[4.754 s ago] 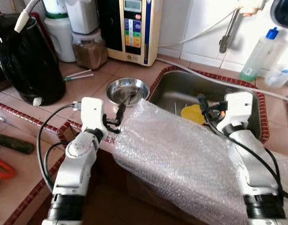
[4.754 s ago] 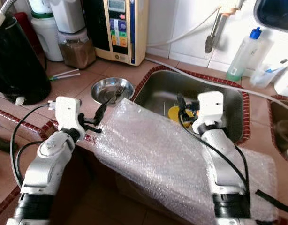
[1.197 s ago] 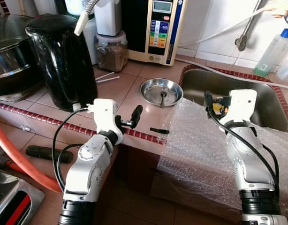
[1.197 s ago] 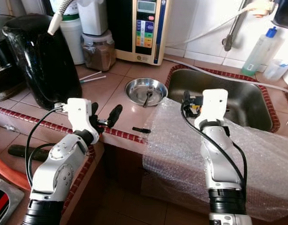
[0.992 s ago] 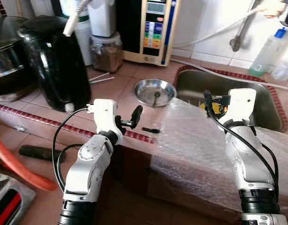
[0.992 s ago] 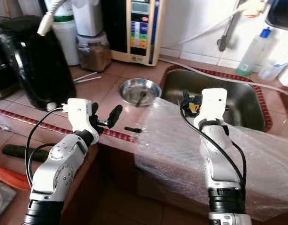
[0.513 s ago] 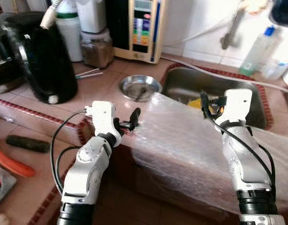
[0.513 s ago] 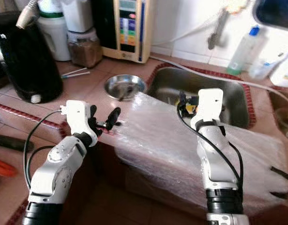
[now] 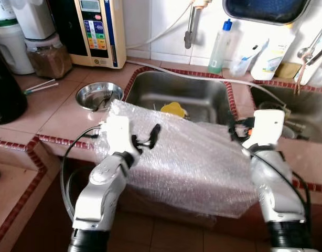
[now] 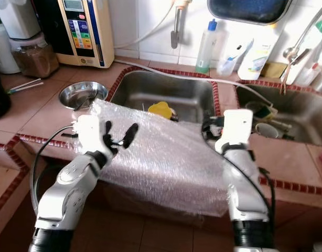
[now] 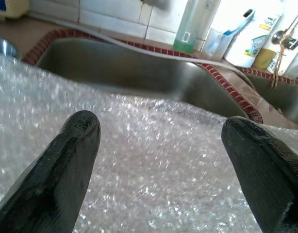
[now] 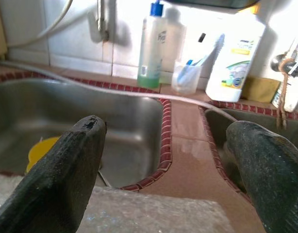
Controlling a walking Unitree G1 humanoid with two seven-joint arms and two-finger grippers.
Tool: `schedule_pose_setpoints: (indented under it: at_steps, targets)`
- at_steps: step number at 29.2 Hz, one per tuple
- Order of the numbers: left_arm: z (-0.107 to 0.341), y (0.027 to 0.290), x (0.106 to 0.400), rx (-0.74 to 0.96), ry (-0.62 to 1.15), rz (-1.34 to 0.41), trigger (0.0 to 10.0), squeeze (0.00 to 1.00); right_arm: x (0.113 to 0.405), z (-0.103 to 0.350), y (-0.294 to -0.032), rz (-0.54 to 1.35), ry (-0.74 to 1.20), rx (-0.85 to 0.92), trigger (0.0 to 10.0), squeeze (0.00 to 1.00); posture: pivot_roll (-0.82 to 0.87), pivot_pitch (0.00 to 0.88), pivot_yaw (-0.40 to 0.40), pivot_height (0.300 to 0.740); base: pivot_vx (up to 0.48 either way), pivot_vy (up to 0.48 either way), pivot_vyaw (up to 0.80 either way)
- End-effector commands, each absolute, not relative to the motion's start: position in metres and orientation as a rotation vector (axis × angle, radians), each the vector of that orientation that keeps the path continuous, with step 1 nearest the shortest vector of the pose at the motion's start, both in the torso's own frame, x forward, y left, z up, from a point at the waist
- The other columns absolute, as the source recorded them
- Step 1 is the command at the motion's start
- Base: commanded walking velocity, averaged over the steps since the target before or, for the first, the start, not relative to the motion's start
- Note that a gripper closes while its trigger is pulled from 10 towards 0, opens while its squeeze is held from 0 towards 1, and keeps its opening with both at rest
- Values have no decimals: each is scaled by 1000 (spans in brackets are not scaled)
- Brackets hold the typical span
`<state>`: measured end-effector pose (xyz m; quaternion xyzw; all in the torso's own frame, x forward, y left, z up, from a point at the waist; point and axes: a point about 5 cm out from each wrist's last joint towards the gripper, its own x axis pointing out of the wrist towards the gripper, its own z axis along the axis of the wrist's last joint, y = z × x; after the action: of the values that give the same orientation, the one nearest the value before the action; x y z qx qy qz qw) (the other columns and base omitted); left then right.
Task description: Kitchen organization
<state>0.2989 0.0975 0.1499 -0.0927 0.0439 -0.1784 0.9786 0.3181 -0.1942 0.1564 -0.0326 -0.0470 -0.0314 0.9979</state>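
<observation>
Since a second ago the view has swung right, bringing a second sink (image 9: 302,107) into sight. Bubble wrap (image 9: 192,157) drapes over the counter's front edge. Left gripper (image 11: 161,165) and right gripper (image 12: 168,160) hover wide apart, holding nothing.

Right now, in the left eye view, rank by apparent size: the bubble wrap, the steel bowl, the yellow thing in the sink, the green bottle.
1. bubble wrap, by far the largest, though nearest the camera.
2. steel bowl.
3. green bottle: taller but slimmer and farther off than the yellow thing.
4. yellow thing.
</observation>
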Motion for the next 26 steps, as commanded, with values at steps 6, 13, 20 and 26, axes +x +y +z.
schedule_pose_setpoints:
  at_steps: [6, 13, 20, 26]
  targets:
    - [156, 112, 303, -125, 93, -336, 10000, 0, 320, 157, -186, -69, -111, 28, 10000, 0, 85, 0, 10, 740, 0, 0, 0]
    - [159, 120, 312, -52, 110, -381, 10000, 0, 317, 144, -187, -140, -98, 111, 10000, 0, 110, 0, 93, 740, 0, 0, 0]
    - [156, 121, 316, -21, 135, -400, 10000, 0, 313, 132, -188, -198, -90, 139, 10000, 0, 113, 0, 158, 740, 0, 0, 0]
    - [151, 116, 319, -15, 126, -399, 10000, 0, 313, 126, -191, -217, -82, 117, 10000, 0, 102, 0, 148, 740, 0, 0, 0]
